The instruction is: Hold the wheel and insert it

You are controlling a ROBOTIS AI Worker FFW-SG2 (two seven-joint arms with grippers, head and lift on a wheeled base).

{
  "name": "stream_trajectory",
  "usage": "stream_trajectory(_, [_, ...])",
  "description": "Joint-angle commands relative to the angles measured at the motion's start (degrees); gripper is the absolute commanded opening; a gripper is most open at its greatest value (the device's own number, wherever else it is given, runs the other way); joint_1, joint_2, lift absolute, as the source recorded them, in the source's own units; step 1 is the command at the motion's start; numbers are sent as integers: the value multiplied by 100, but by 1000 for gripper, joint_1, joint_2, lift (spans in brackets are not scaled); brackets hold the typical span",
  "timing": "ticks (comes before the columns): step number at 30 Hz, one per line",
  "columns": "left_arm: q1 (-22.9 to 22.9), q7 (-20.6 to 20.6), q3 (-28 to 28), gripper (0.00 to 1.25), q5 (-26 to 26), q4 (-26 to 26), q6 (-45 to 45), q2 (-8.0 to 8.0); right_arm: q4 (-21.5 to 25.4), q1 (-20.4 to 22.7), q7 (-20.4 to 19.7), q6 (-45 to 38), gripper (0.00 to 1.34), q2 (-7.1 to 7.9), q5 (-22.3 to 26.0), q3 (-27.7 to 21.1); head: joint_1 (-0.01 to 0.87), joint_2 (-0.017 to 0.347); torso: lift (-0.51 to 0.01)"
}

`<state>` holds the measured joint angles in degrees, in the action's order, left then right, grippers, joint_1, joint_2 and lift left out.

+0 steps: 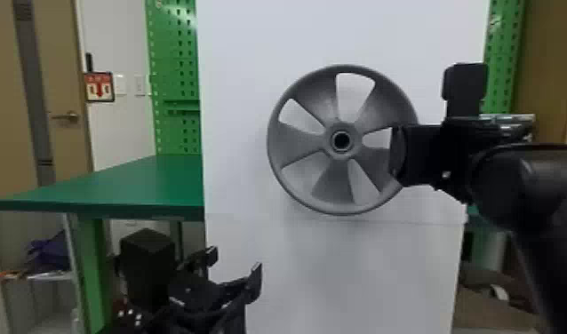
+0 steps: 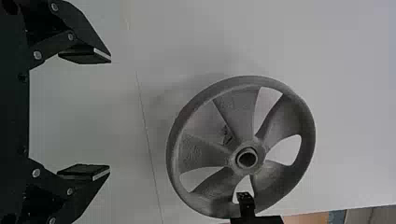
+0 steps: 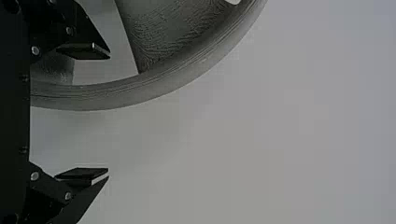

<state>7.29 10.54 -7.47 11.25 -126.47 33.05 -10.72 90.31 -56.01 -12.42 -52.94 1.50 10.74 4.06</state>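
Okay, wheel (image 1: 296,144) upright before white panel (image 1: 251,66), hub (image 1: 341,141) axis apparently running near to far. Right gripper (image 3: 109,114) nearer, at wheel's right rim, fingers spread; left gripper (image 1: 234,266) lower left, also spread.

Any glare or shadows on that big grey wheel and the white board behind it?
Head view: soft light, a faint shadow on the white board below the wheel, no harsh glare; left wrist view: soft-edged shadow on the board beside the wheel; right wrist view: board fairly evenly lit.

workshop with green bench (image 1: 131,182), pegboard (image 1: 172,49)
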Motion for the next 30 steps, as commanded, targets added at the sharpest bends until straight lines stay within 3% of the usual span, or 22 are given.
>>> stream_trajectory(1, [1,1,0,833,0,0,0,0,-4,12,3,3,1108,0,7,-2,181,98,-494])
stream_trajectory(9, [-17,1,9,833,0,0,0,-9,31,64,3,3,1108,-9,86,-2,181,98,-494])
stream_trajectory(15, [-35,1,26,833,0,0,0,0,303,187,3,-32,1108,-27,165,-2,181,98,-494])
stream_trajectory(22, [-52,1,35,833,0,0,0,0,822,363,3,-261,1108,-35,262,-28,181,98,-494])
stream_trajectory(30, [-70,1,70,833,26,-9,0,0,1745,890,3,-560,1106,-18,367,-89,181,98,-494])
